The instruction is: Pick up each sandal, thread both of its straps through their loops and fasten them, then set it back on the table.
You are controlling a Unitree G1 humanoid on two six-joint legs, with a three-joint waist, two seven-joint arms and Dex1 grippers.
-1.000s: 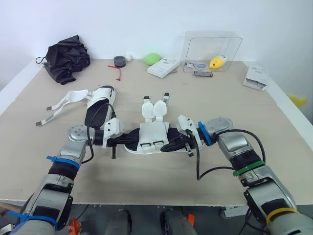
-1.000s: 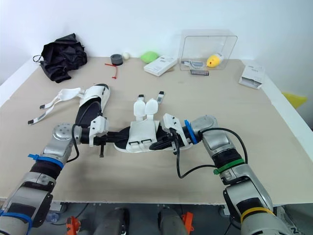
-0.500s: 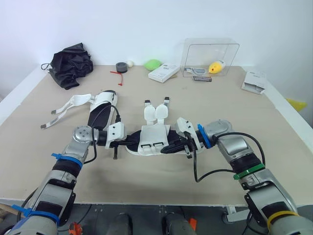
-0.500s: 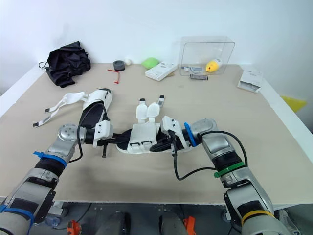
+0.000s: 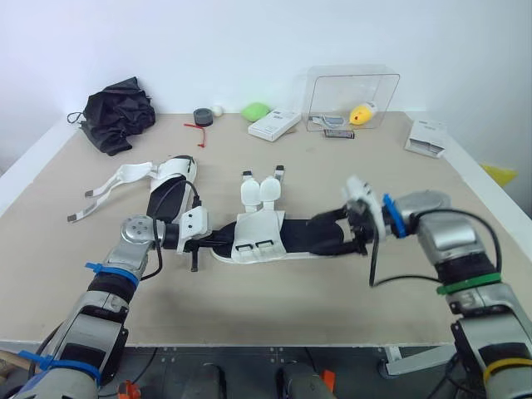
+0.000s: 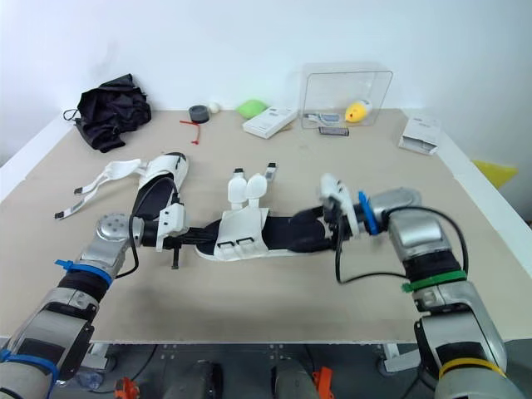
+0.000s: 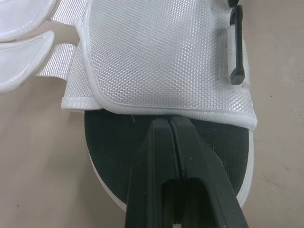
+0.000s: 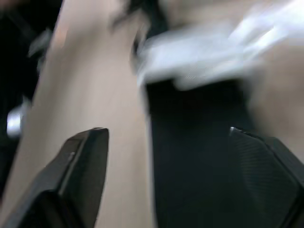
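Grippers meet at either end of a white sandal [image 5: 258,234] lying on the beige table [image 5: 391,179], its black footbed facing up and its two padded straps [image 5: 262,191] splayed loose toward the far side, unfastened. On the robot's left, the left gripper [image 7: 169,121] has its black fingers pressed tight together, the tips resting over the footbed right at the edge of the white mesh upper. At the opposite end, the right gripper [image 8: 165,133] hangs with its fingers spread wide, the dark footbed between them. A second sandal [image 5: 172,176] lies just beyond the left arm, its straps trailing open toward the left table edge. Along the far edge sit a crumpled black bag [image 5: 120,106], a roll of tape [image 5: 203,115], a green object [image 5: 258,110], a white box [image 5: 274,125] and a clear container [image 5: 353,87] holding a yellow item [image 5: 363,113].
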